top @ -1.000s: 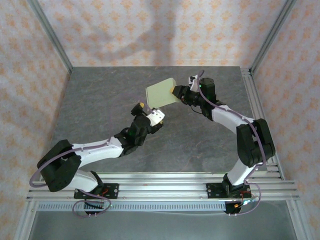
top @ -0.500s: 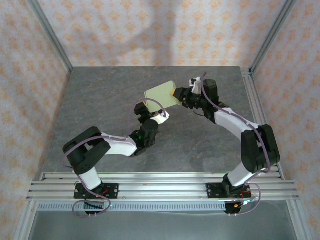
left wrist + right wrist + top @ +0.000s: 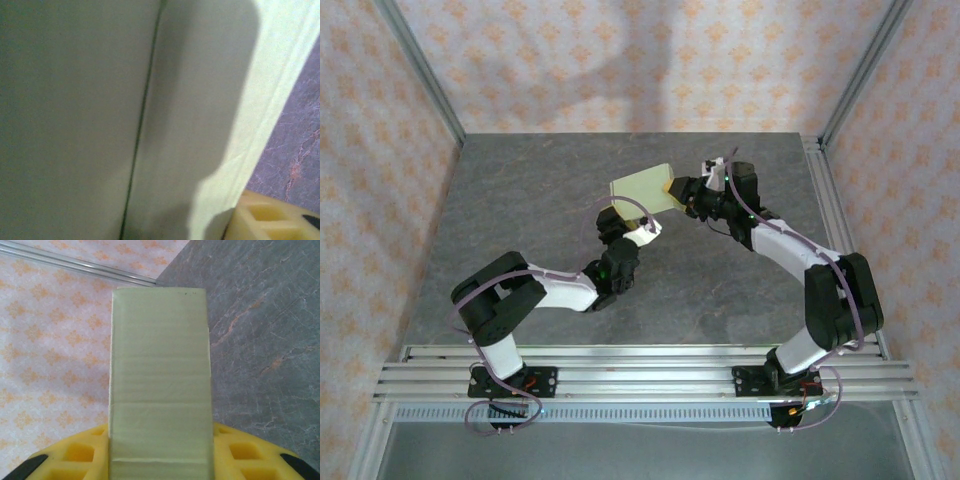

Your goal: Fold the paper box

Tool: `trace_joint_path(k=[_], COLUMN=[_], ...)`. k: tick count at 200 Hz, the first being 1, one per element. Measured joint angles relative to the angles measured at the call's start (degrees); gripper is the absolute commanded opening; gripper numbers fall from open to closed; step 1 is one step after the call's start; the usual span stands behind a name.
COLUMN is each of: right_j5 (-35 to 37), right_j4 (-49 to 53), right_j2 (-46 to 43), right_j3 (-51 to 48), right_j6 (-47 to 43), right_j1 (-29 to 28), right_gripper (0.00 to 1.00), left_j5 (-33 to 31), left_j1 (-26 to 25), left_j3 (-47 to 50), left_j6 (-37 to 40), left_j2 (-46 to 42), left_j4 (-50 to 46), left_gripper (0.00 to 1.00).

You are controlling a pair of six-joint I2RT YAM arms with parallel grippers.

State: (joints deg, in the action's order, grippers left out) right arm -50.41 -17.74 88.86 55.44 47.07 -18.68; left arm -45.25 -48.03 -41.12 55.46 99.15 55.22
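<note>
- The paper box [image 3: 642, 190] is a pale green, flat rectangular piece of card. The grey marbled bench [image 3: 520, 220] spreads out on every side of it in the top view.
- The right claw [image 3: 672, 188] is at the box's right-hand end and is clamped on it. In the right wrist view the card runs straight out from between the two yellow pads [image 3: 75, 457], one pressed against each long side.
- In that view the box shows a smooth face with two faint creases across it near the pads. Its far end is cut square.
- Beyond the far end of the box lie the patterned wall [image 3: 50, 340] to one side and the bench to the other. A metal frame rail [image 3: 75, 260] runs across behind the box's far corner.
- The left claw [image 3: 625, 220] is at the box's near, lower edge, just beneath it in the top view.
- In the left wrist view the green card is very close to the camera. A dark straight seam runs down it, and a shadow falls over its middle.
- One yellow pad [image 3: 265, 217] sits just beside the card's lower right edge, with bench surface past it.
- I cannot tell whether the left claw has closed on the box or only stands against it, as its other finger is hidden.
- The box is held clear of the bench.
</note>
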Motion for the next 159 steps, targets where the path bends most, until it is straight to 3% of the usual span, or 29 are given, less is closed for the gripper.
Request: trace_joint_path(k=[38, 59, 74, 104, 127, 159], right_j5=[0.3, 0.5, 0.5, 0.9, 2.2, 4.5], right_j4=[-0.7, -0.7, -0.7, -0.3, 0.7, 2.7], right_j2=[0.0, 0.0, 0.0, 0.0, 0.0, -0.2], right_j3=[0.0, -0.1, -0.1, -0.1, -0.1, 0.0], right_j6=[1.0, 1.2, 1.1, -1.2, -3.2, -6.9], right_j1=[0.0, 0.0, 0.0, 0.0, 0.0, 0.4], right_gripper=[0.37, 0.41, 0.49, 0.8, 0.87, 0.89], left_j5=[0.2, 0.2, 0.3, 1.7, 4.3, 9.7], left_j1=[0.0, 0.0, 0.0, 0.0, 0.2, 1.3], left_j3=[-0.5, -0.6, -0.9, -1.6, -2.3, -2.4], left_j6=[-0.1, -0.3, -1.0, -4.3, -9.3, -16.5], left_j2=[0.0, 0.0, 0.0, -0.3, -2.7, -7.6], left_j4=[-1.9, -2.6, -3.5, -7.6, -14.3, -25.9], left_gripper=[0.32, 0.28, 0.25, 0.23, 0.23, 0.23])
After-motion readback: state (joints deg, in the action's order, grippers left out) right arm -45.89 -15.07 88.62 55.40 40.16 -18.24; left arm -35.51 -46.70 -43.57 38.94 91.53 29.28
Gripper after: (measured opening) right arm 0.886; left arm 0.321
